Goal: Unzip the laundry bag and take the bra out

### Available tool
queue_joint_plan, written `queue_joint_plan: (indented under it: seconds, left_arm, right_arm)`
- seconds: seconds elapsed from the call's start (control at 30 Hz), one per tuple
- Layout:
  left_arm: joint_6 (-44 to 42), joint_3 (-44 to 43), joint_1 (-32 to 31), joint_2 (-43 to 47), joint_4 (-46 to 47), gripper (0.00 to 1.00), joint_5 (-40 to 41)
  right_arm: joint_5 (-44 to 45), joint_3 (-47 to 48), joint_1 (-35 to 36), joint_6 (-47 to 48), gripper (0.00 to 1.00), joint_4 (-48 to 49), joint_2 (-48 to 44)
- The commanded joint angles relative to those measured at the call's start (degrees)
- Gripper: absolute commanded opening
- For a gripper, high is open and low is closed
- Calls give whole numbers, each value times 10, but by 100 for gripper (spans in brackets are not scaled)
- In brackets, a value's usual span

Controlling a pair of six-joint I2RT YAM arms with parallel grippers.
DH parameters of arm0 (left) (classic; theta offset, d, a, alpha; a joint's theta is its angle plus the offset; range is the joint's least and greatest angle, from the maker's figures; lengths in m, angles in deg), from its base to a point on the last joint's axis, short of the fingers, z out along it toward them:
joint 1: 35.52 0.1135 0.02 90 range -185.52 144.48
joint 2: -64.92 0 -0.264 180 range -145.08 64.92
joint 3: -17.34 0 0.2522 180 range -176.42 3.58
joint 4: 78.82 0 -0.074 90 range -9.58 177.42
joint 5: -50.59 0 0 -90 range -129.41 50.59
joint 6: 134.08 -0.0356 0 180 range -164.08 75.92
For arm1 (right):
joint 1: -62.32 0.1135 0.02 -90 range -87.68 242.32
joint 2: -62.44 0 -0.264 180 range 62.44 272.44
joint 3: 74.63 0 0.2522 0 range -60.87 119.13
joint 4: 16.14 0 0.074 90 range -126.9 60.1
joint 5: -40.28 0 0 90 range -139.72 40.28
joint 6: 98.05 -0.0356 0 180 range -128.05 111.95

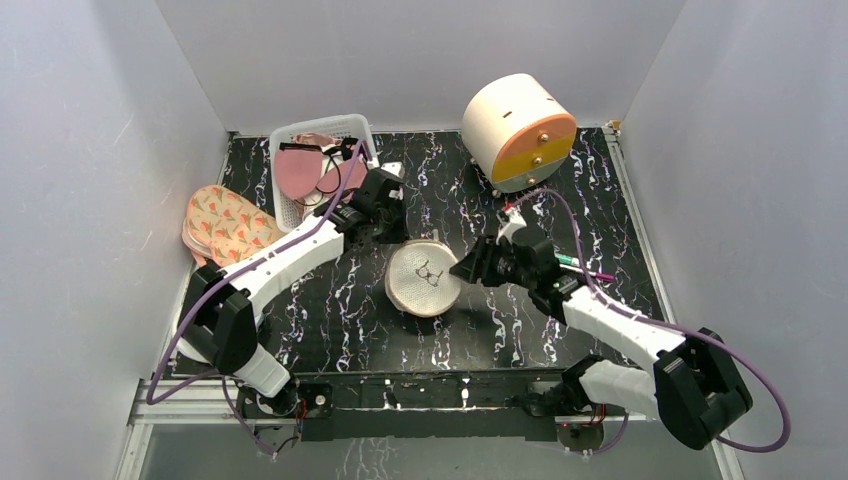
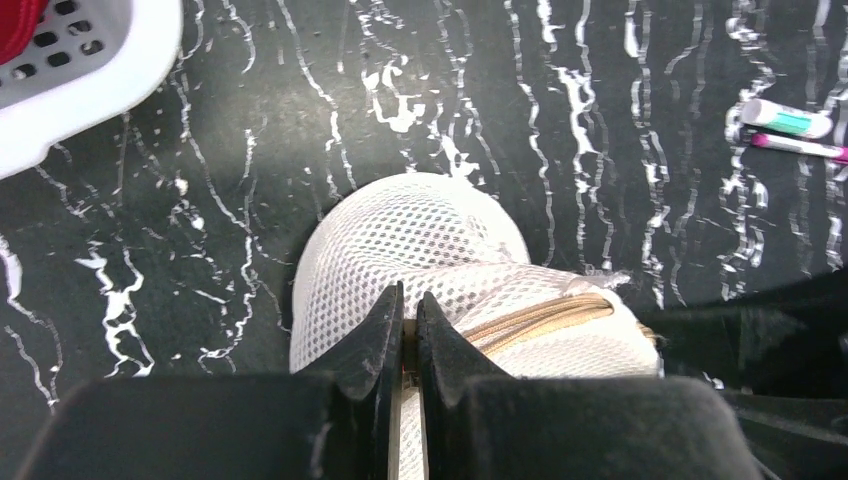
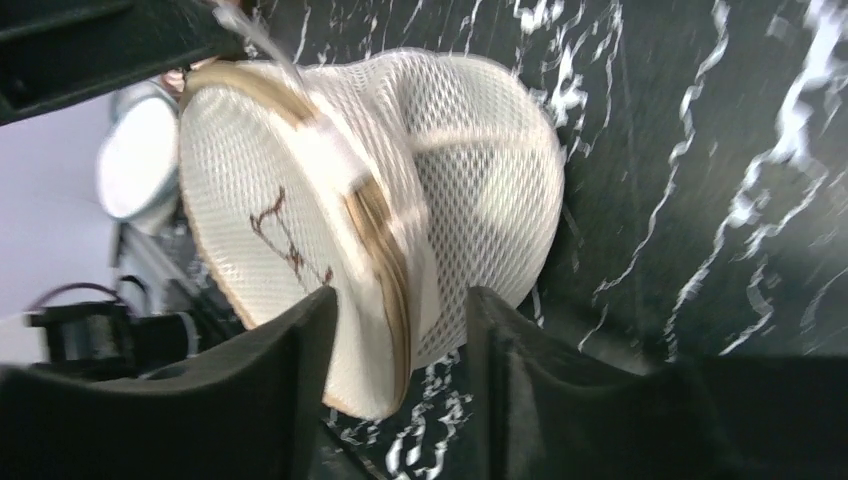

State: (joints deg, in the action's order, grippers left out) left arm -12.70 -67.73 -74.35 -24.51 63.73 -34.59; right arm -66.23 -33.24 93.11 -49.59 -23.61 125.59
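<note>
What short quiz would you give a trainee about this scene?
1. True or false: the left end effector is pinched shut on the bag.
2. Where does the basket stand? A: back left. B: front right. C: on top of the bag.
3. Fill in: the right end effector has its jaws ____ on either side of the bag's rim.

Key: 1 true; 2 A; 3 open.

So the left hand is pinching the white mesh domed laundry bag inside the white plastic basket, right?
No. The left hand is pinching the white mesh domed laundry bag above the black marbled table, apart from the white plastic basket, as the top view shows.
</note>
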Motion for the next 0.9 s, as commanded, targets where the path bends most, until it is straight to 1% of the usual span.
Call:
queue_joint_plan:
  seconds: [0.0,0.07,0.13,0.2,0.27,0.33,0.4,0.53,0.63,0.8,0.87]
  left_arm:
    - [-4,7,2,43,40,0,-64]
    - [-11,13,2,47,43,0,-74]
    - [-15,15,2,47,41,0,-74]
    - [-17,15,2,49,40,0,-72]
    - [-18,14,2,48,42,0,-74]
    - [-18,12,2,45,41,0,-77]
    - [-20,8,2,42,38,0,-79]
    - [-19,1,2,36,40,0,-83]
    - [-19,-2,2,34,43,0,-83]
    - [-19,-1,2,32,41,0,-84]
    - [-19,2,2,34,45,0,-88]
  right_arm:
    - [18,137,0,196,56,-136,24]
    - [-13,193,-1,263,63,-182,55]
    - [-69,251,0,336,66,-221,93]
    - [-99,303,1,396,66,-255,135]
    - [-106,335,3,445,63,-257,167]
    - [-109,358,3,474,61,-249,195]
    - [-132,396,4,500,57,-261,222]
    - [-174,442,12,538,48,-310,263]
    - [-184,431,13,535,47,-299,266]
    - [-213,417,14,512,51,-276,262]
    - [-214,410,17,494,50,-251,262]
